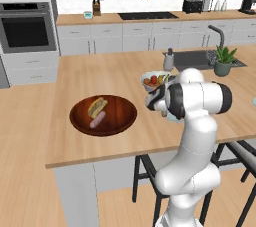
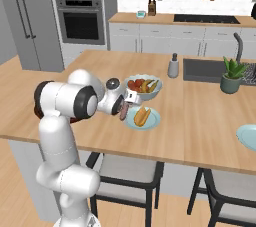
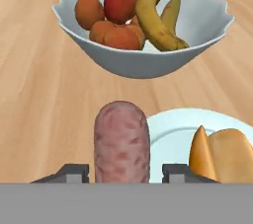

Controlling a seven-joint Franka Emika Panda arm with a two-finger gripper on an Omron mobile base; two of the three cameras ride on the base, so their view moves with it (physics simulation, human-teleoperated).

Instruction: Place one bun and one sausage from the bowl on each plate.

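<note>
You have a pinkish-brown sausage (image 3: 121, 141) standing between the tips of the two-finger gripper (image 3: 121, 172), at the left rim of a small pale blue plate (image 2: 151, 121). The jaws are closed on it and hold it. A golden bun (image 3: 221, 153) already lies on that plate, at three o'clock from the sausage. At twelve o'clock is the white scalloped fruit bowl (image 3: 207, 25). One bun (image 1: 97, 106) and one sausage (image 1: 97, 119) wait in the wide reddish-brown wooden bowl (image 1: 120, 126) for the second blue plate (image 2: 247, 137).
</note>
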